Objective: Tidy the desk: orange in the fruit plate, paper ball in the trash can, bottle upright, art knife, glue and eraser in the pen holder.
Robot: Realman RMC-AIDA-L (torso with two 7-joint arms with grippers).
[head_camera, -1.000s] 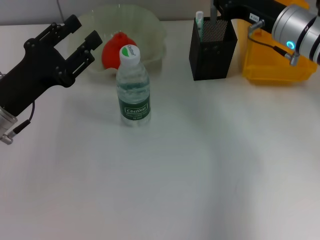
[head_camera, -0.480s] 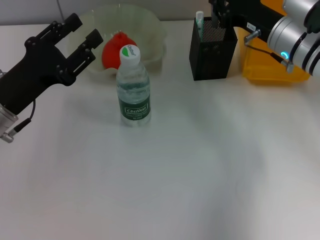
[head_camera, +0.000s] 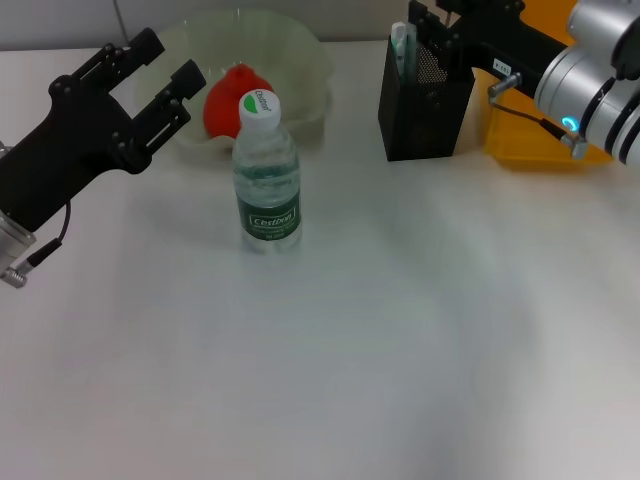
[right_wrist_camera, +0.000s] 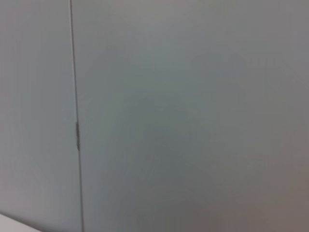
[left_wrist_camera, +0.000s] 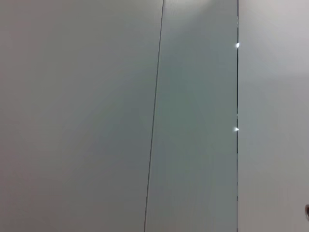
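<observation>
— Where does the holder (head_camera: 424, 100) stand?
— Directly under the right gripper (head_camera: 428, 22), which hangs over its rim. A white-and-green stick (head_camera: 400, 48), probably the glue, stands upright in the holder's corner, just beside the gripper's tip. Whether that gripper's fingers are parted or holding anything cannot be told; they are hidden against the dark mesh.
— And behind the right arm?
— The yellow bin (head_camera: 545, 125), partly covered by the arm, touching or nearly touching the holder's right side.
— The bottle (head_camera: 266, 176)?
— Upright on the desk (head_camera: 330, 340), just beside the left gripper (head_camera: 158, 72) on its inner side, nearer the robot than its fingertips, not touching it. That gripper's two fingers are spread wide with nothing between them.
— The orange (head_camera: 233, 98)?
— It lies in the clear plate (head_camera: 300, 60), just past the left gripper's fingertips and behind the bottle's cap.
— The wrist views?
— Both show only a plain grey wall with a thin vertical seam.
</observation>
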